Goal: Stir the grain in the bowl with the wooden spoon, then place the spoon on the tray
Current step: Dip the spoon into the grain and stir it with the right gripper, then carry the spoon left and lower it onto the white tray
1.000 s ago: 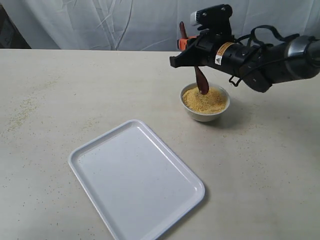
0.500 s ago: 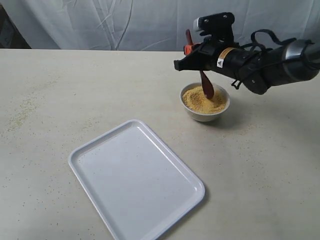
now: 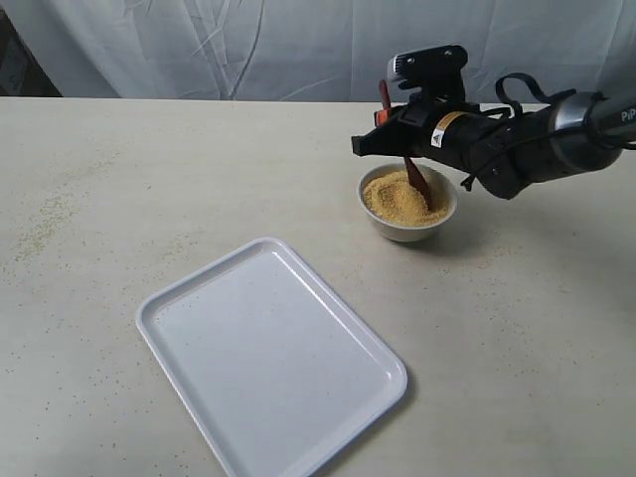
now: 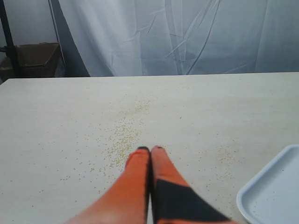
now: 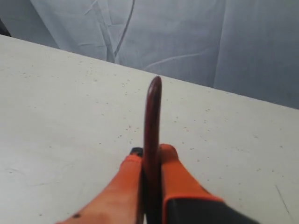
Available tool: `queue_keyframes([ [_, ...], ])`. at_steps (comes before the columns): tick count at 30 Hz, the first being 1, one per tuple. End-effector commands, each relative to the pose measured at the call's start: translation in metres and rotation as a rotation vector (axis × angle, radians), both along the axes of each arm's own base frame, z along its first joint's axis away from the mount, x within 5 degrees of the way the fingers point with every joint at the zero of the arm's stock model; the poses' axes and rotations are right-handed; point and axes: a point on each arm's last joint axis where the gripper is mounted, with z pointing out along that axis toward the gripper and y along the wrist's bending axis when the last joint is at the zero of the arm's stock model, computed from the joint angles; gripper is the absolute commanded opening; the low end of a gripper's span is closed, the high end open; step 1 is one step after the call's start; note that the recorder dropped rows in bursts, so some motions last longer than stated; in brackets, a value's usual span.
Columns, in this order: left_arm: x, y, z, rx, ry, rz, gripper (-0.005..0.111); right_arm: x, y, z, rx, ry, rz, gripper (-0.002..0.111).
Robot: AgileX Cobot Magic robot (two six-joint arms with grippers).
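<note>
The white bowl (image 3: 408, 227) stands right of the table's middle, filled with yellow-orange grain (image 3: 393, 199). My right gripper (image 3: 381, 121) hangs above the bowl's far rim, shut on the handle of the dark wooden spoon (image 3: 416, 182). The spoon's head dips into the grain on the bowl's right side. In the right wrist view the spoon handle (image 5: 152, 116) rises between the orange fingers (image 5: 175, 172) of the right gripper (image 5: 150, 151). The white tray (image 3: 268, 350) lies in front, left of the bowl. My left gripper (image 4: 150, 149) is shut with nothing in it, high over the table beside the tray corner (image 4: 273, 191).
Loose grains (image 4: 122, 137) are scattered on the beige tabletop ahead of the left gripper and along the far left (image 3: 40, 227). A white cloth backdrop (image 3: 248, 45) hangs behind the table. A cardboard box (image 4: 36, 53) sits beyond the table edge.
My right gripper has moved right and lower over the bowl, carrying the spoon head across the grain from the bowl's left-middle to its right side.
</note>
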Motion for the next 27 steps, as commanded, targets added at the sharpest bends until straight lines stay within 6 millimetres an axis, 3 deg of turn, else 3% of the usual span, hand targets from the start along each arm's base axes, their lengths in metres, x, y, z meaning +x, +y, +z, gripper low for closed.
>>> queue_keyframes([
  [1, 0.000, 0.000, 0.000, -0.002, -0.014, -0.001, 0.000, -0.004, 0.012, 0.019, 0.034, -0.058, 0.030, 0.005],
  [10, 0.000, 0.000, 0.000, -0.002, -0.014, -0.001, 0.000, -0.006, 0.002, 0.039, -0.148, -0.111, 0.054, 0.005],
  [13, 0.000, 0.000, 0.000, -0.002, -0.014, -0.001, 0.000, -0.012, 0.005, 0.062, -0.142, -0.142, 0.058, 0.005],
  [15, 0.000, 0.000, 0.000, -0.002, -0.014, -0.001, 0.000, -0.023, 0.008, 0.093, -0.082, -0.144, 0.040, 0.005],
  [16, 0.000, 0.000, 0.000, -0.002, -0.014, -0.001, 0.000, -0.032, 0.011, 0.108, -0.029, -0.102, 0.019, 0.004],
  [18, 0.000, 0.000, 0.000, -0.002, -0.014, -0.001, 0.000, -0.044, 0.013, 0.120, -0.009, 0.026, -0.027, -0.001],
  [22, 0.000, 0.000, 0.000, -0.002, -0.014, -0.001, 0.000, -0.056, 0.029, 0.130, -0.149, 0.323, -0.028, -0.001],
  [24, 0.000, 0.000, 0.000, -0.002, -0.014, -0.001, 0.000, -0.069, 0.051, 0.135, -0.152, 0.507, 0.233, -0.001],
  [25, 0.000, 0.000, 0.000, -0.002, -0.014, -0.001, 0.000, -0.076, 0.066, 0.133, -0.080, 0.612, 0.402, -0.001],
  [27, 0.000, 0.000, 0.000, -0.002, -0.014, -0.001, 0.000, -0.084, 0.085, 0.121, 0.056, 0.751, 0.557, -0.001],
])
